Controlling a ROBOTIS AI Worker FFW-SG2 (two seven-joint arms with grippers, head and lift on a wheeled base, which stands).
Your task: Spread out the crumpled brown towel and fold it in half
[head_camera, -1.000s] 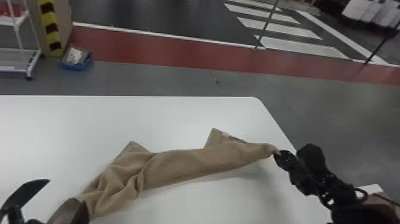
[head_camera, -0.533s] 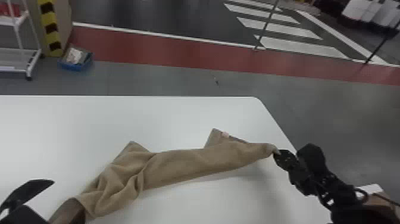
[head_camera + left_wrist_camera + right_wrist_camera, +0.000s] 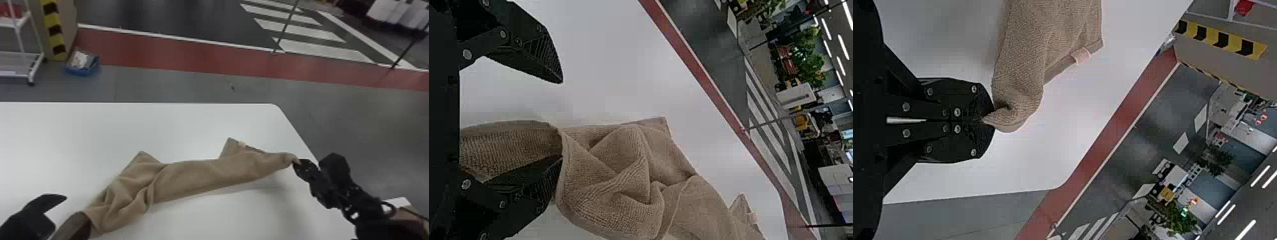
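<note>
At the lower left of the head view, nearest the bottom edge, is the left gripper (image 3: 76, 211), its fingers wide apart. In the left wrist view, the brown towel (image 3: 207, 174) drapes over part of one finger (image 3: 531, 192), while the other (image 3: 536, 50) stands well apart from the cloth.

From there the towel runs across the white table (image 3: 191, 127), from the lower left to right of centre. It is bunched in loose folds at its left end and drawn into a smoother, narrow band towards the right. Two corners point up the frame, and a pale tag (image 3: 241, 144) sits on the edge beside the right one.

At the right of the frame, the right gripper (image 3: 297, 162) is narrow, its fingers together and pinching the towel's tip. A soft shadow lies on the table below that end.

Past the table's far edge is grey floor (image 3: 178, 86), with a blue bin (image 3: 81, 71) at the upper left beside a white rack (image 3: 40, 65) and a yellow-and-black striped post (image 3: 54, 30). Farther off, a red strip (image 3: 178, 54) crosses the frame, and white floor stripes (image 3: 322, 51) lie at the upper right.
</note>
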